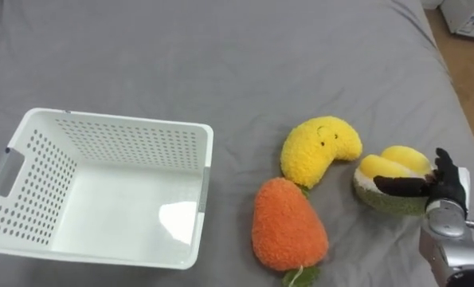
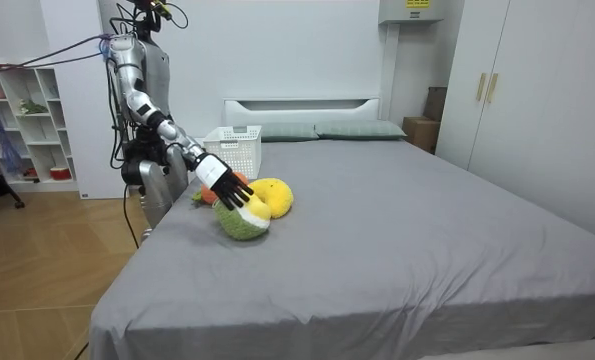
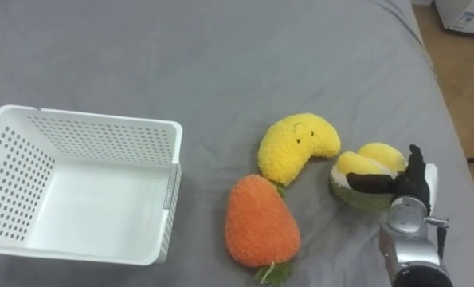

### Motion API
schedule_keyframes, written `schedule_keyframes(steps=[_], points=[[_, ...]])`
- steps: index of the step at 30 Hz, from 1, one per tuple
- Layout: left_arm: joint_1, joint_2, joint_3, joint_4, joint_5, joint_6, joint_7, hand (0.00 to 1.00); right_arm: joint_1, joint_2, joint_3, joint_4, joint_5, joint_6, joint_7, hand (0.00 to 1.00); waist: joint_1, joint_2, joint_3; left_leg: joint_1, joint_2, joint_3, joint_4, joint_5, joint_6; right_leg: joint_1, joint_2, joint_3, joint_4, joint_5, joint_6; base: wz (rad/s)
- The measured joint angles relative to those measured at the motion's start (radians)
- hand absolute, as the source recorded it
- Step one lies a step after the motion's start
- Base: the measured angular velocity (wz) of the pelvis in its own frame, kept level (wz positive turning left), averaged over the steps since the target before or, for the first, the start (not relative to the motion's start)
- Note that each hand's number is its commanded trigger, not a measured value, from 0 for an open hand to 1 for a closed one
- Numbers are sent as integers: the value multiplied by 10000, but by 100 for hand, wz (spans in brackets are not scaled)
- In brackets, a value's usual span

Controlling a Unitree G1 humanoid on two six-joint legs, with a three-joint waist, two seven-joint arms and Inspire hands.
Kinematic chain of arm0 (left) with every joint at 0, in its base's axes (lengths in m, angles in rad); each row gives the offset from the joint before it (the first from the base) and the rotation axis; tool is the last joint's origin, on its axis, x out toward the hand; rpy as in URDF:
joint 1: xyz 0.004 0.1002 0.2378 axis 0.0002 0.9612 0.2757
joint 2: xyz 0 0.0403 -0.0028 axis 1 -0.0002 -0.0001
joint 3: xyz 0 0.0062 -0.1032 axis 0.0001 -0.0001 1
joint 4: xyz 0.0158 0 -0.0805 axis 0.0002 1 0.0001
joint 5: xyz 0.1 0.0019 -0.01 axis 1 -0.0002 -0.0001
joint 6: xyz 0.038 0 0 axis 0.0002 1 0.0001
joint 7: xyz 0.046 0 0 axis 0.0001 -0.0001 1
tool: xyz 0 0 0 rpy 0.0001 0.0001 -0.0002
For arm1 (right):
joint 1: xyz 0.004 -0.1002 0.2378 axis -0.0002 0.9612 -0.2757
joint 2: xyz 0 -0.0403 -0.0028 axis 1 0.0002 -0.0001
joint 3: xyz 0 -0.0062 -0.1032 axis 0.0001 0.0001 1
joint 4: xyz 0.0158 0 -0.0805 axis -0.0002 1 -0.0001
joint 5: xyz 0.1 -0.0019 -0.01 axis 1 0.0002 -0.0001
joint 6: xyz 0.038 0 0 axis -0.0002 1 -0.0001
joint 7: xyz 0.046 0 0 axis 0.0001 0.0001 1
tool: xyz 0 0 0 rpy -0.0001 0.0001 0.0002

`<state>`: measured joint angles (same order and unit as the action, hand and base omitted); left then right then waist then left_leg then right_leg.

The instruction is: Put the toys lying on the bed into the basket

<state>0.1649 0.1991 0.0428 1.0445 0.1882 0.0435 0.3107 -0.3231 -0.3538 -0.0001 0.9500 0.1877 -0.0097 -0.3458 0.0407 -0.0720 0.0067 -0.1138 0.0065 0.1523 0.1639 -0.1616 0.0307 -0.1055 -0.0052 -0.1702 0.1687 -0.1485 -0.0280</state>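
- While the right hand rests against it, the green-and-yellow plush sits on the grey bed near the right edge, with its yellow lobes up and its long axis running across the eye views.
- And the fingers are straight and spread, with the thumb laid across the toy's top, nothing clenched.
- Just left of it, the yellow crescent plush curls with one horn toward the green toy; the other horn dips down to touch the orange carrot plush.
- The carrot lies lengthwise toward the robot, narrow tip pointing away and green leaves at the near end.
- Further left stands the white basket, upright, with a strip of sheet between it and the carrot.
- Over to the room view: the robot stands at the bedside on the room view's left with its arm stretched over the toys. Pillows and a headboard lie beyond the basket, and wardrobe doors are on the room view's right.
- Back in the eye views, wooden floor shows past the bed's right edge, close to the green toy, and wide open sheet lies beyond the toys.
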Motion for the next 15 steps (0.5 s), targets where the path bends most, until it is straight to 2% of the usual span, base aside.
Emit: schedule_keyframes(steps=[3,5,11,15], points=[[-74,80,-118,144,4,-63,0,0,-73,-15,200,385,-313,-13,5,0,45,-36,27,0,-1,-5,1,4,-2,1,-1,-4,-1,0,0,0],[-200,97,-226,181,3,-71,36,0,-119,-67,298,751,-856,-27,10,0,146,-49,82,-8,-11,-7,7,20,11,2,-19,-57,6,0,0,2],[-399,96,-293,330,11,-89,64,0,-284,-214,382,1526,-1901,-22,184,0,222,-49,82,-97,-41,-135,44,55,27,-10,-59,-237,21,0,0,7],[-493,97,-290,313,6,-85,1,0,-699,-486,465,2328,-2243,54,406,0,314,-49,81,-151,-42,-180,48,73,24,-45,-61,-266,21,0,-1,3]])
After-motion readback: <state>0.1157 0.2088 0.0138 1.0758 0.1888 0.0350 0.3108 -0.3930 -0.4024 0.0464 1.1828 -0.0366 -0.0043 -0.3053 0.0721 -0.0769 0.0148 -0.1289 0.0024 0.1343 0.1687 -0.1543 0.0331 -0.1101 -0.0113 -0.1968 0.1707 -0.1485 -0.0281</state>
